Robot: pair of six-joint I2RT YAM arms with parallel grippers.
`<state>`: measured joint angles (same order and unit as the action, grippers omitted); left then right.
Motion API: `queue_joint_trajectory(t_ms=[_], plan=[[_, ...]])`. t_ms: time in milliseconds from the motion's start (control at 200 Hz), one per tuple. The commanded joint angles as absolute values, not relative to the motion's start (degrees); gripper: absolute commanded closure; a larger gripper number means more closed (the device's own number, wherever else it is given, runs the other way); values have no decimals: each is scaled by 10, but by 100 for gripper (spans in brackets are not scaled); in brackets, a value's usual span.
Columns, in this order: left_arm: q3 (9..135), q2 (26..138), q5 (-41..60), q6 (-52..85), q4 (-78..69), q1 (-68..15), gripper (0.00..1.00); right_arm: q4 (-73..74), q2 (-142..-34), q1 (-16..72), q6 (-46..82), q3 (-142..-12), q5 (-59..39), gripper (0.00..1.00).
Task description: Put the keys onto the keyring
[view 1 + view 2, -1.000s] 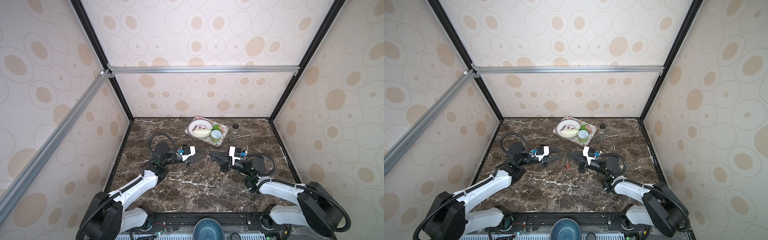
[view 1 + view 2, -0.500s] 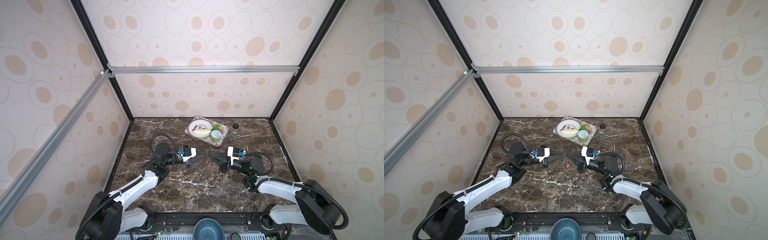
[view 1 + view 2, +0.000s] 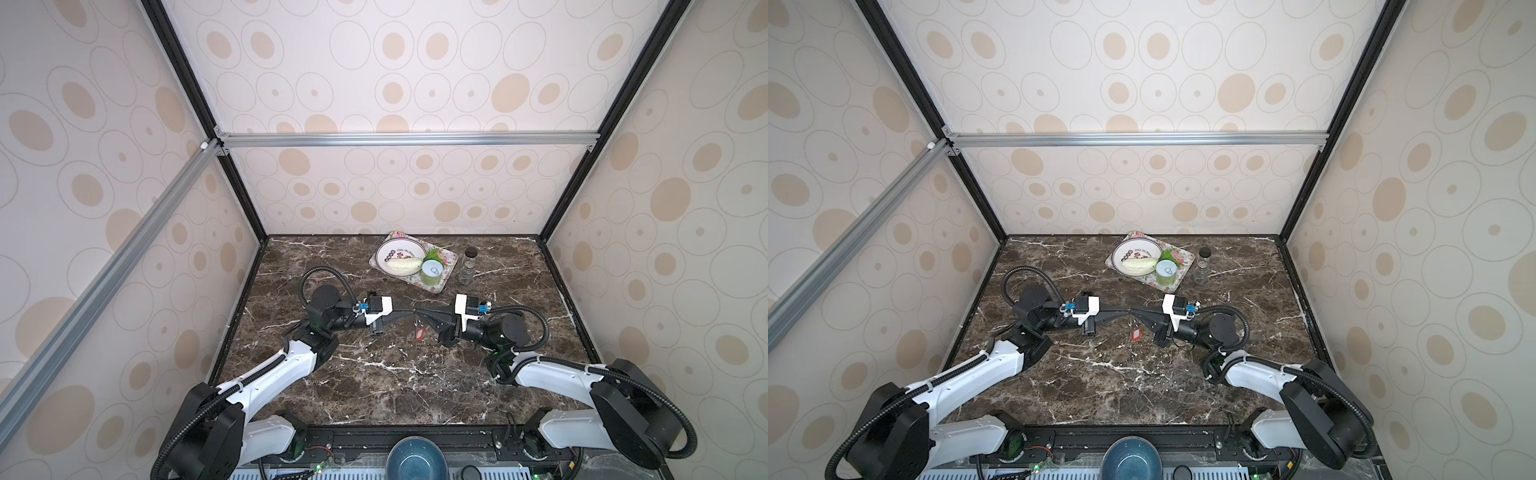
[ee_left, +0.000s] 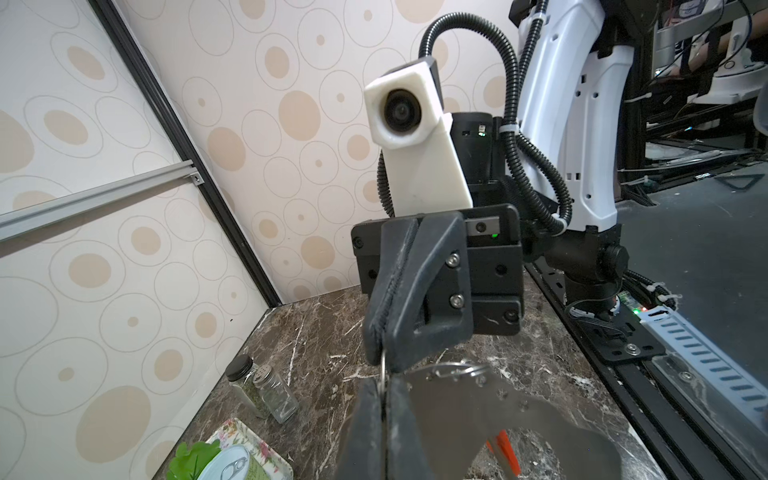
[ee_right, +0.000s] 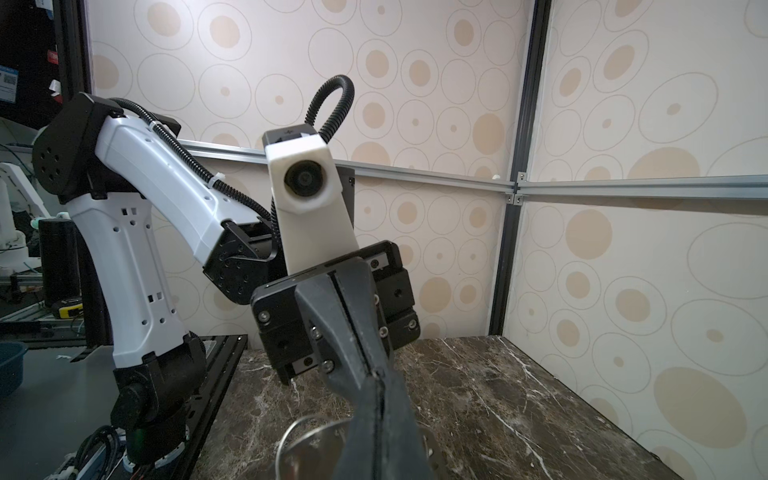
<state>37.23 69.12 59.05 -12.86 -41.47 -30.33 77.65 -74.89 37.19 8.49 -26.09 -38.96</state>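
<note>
In both top views the two arms hold their grippers high over the dark marble table (image 3: 374, 386) and point them at each other in the middle of the frame. The left gripper (image 3: 410, 311) and the right gripper (image 3: 422, 312) meet tip to tip. Each one has its fingers pressed together. A small red key tag (image 3: 419, 333) hangs just under the tips. The keyring is too thin to make out here.

In the left wrist view the left gripper (image 4: 382, 384) sticks up from the bottom edge. The right gripper (image 4: 384, 353) points down at it from the middle of the frame. A thin wire loop (image 4: 382, 368) runs from one tip into the other, and both grippers pinch it. The keyring (image 4: 478, 411) hangs just right of the left fingers, low in the frame. It is a flat, dull grey metal plate with small holes near its edge. The red key tag (image 4: 503, 451) pokes out below it.

In the right wrist view the right gripper (image 5: 379, 386) sticks up from the bottom edge, shut tight, touching the left gripper's tip. The grey keyring (image 5: 316, 451) shows on both sides of its fingers, at the bottom edge.
</note>
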Motion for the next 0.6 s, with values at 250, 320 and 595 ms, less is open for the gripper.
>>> queue_joint_trajectory(t_ms=[250,320,595], plan=[[382,687,555,-170,-429,-310,100,792,-684,376,39,-198,-285,45],[375,686,546,-186,-431,-312,100,739,-639,374,23,-186,-235,43],[353,684,511,-247,-436,-318,100,583,-562,372,-13,-171,-134,40]])
